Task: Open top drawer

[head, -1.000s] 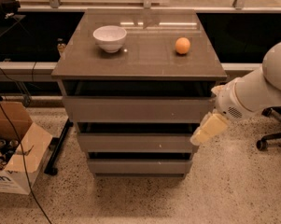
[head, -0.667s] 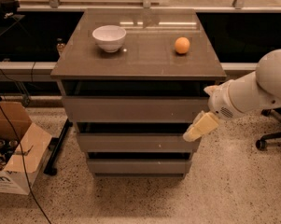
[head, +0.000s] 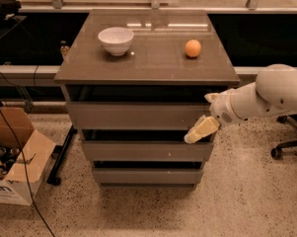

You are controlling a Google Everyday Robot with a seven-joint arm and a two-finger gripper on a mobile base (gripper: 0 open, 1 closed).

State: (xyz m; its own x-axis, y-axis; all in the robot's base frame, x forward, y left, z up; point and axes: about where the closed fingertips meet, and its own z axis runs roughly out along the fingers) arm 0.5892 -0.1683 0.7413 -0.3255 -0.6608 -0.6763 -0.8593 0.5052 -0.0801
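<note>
The top drawer (head: 133, 115) is the wide grey-taupe front just under the cabinet top, with a dark gap above it. It stands a little forward of the cabinet frame. My gripper (head: 200, 131) is cream-coloured and points down and to the left. It sits in front of the right end of the top drawer front, at its lower edge, over the dark gap above the middle drawer (head: 143, 151). The white arm (head: 266, 97) reaches in from the right.
A white bowl (head: 116, 40) and an orange (head: 193, 48) sit on the cabinet top (head: 153, 63). The bottom drawer (head: 145, 176) is lowest. An open cardboard box (head: 15, 167) with cables stands on the floor at left. A chair base (head: 286, 144) is at right.
My gripper has moved left and down, from beside the cabinet's right edge to the right end of the top drawer front. The drawers, bowl and orange have not moved.
</note>
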